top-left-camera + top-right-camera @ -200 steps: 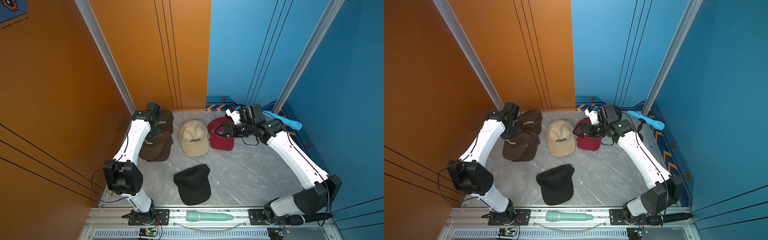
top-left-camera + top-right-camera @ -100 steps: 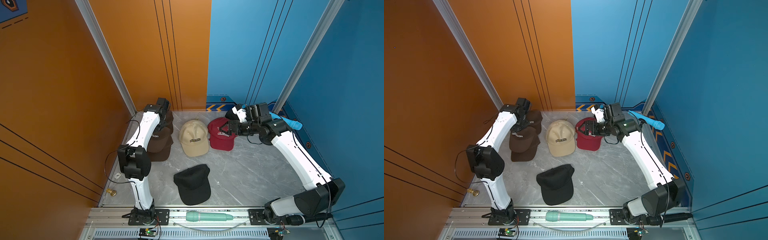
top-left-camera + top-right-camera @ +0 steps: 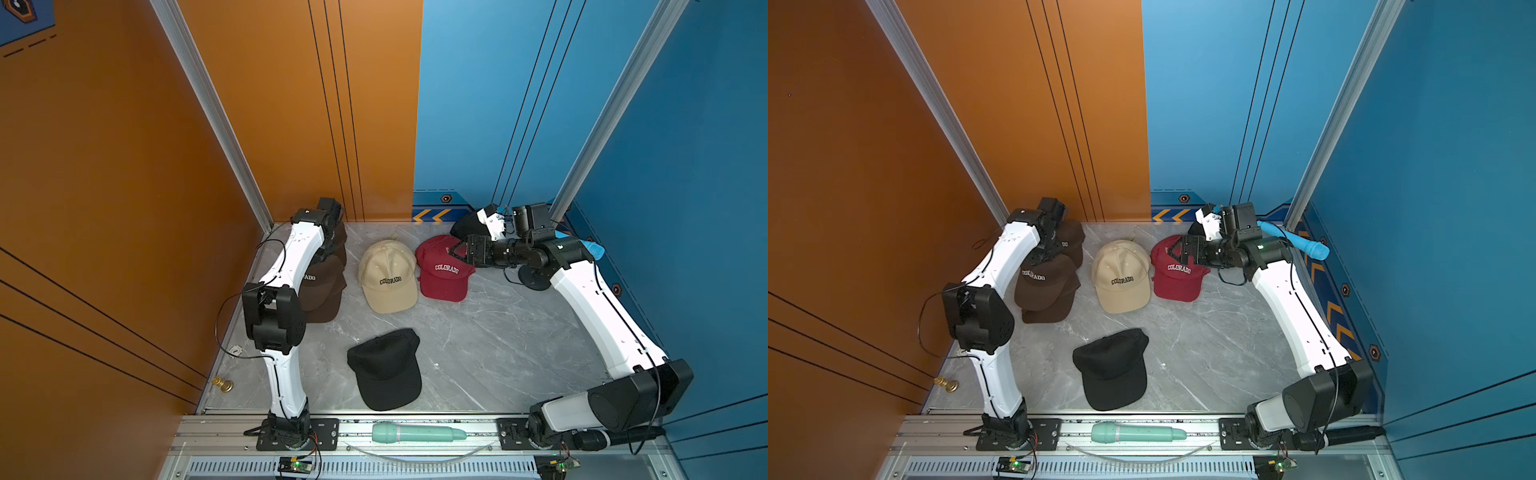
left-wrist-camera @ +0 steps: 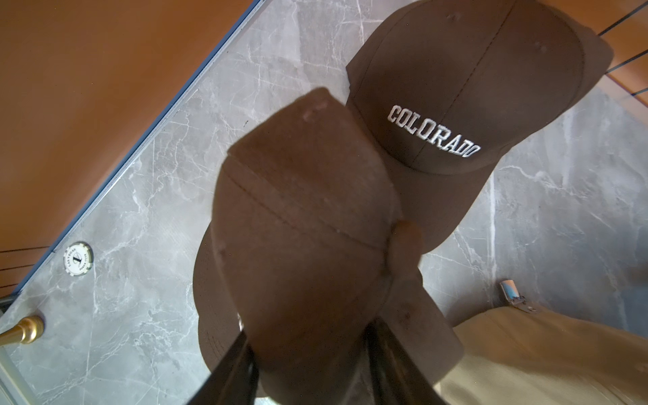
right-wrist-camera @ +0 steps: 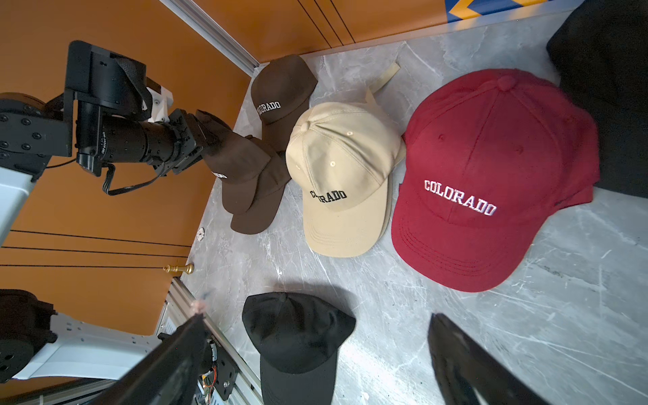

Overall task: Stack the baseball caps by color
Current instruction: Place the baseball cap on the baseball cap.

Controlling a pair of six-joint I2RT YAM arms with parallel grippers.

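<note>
Baseball caps lie in a row at the back of the table. A brown cap (image 3: 322,286) (image 4: 301,217) tops another brown one at the left, and a third brown cap (image 3: 1073,239) (image 4: 466,80) sits behind them. My left gripper (image 3: 1040,257) (image 4: 308,333) is open, its fingers astride the top brown cap's crown. The beige caps (image 3: 388,274) (image 5: 343,168) and red caps (image 3: 442,268) (image 5: 491,168) are stacked by color. My right gripper (image 3: 455,251) (image 5: 315,350) hovers wide open and empty at the back edge of the red ones. One black cap (image 3: 386,368) lies in front, another (image 5: 610,105) behind the right gripper.
Orange and blue walls close in the table (image 3: 498,345) on three sides. A gold chess pawn (image 3: 222,384) and a poker chip (image 4: 78,258) lie by the left wall. A blue brush (image 3: 1296,245) rests at the back right. A mint-green handle (image 3: 415,433) lies on the front rail.
My left arm has folded in over the brown caps, and its jaws have widened around the top brown cap. The right gripper has drifted slightly back, still open.
</note>
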